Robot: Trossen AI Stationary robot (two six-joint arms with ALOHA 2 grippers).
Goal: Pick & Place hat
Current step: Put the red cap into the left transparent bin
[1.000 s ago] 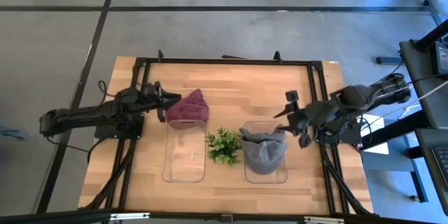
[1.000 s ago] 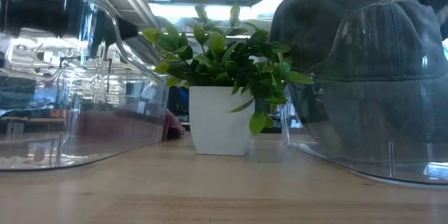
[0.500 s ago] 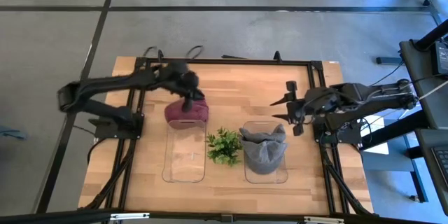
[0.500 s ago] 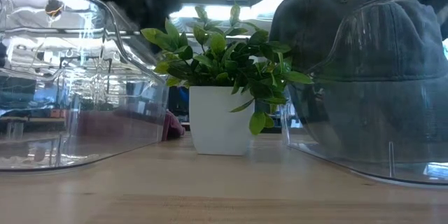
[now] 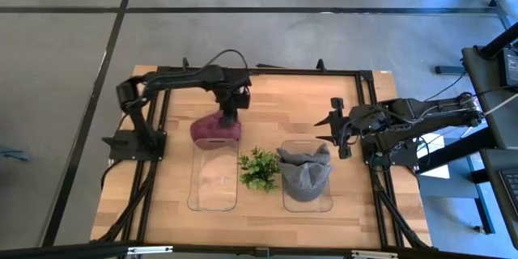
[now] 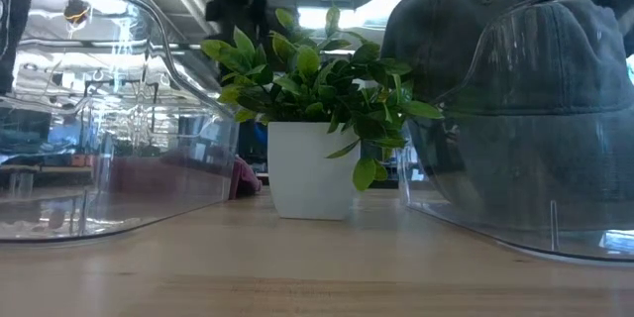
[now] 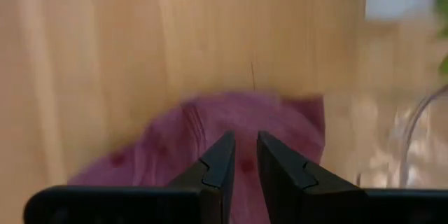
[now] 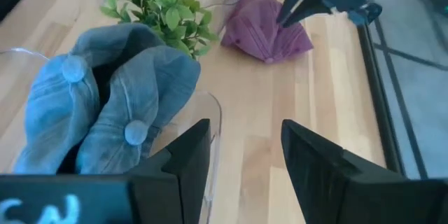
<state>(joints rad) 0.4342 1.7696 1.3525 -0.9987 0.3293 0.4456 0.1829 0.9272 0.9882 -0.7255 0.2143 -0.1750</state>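
Over maroon hat (image 5: 217, 127) | left gripper (image 5: 229, 119) swung in (jaws nearly together) | right gripper (image 5: 337, 129) spread

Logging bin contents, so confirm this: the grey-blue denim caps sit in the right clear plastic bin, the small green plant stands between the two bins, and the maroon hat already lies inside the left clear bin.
One point is wrong. The maroon fabric hat lies on the wooden table at the far end of the left clear plastic bin, not inside it; the high view shows this. The left tool is over it. The caps and plant are as stated.

Left end effector (image 5: 229, 118) pointing down mid-table, fingers nearly closed. Right end effector (image 5: 335, 128) spread wide, hovering at right side.
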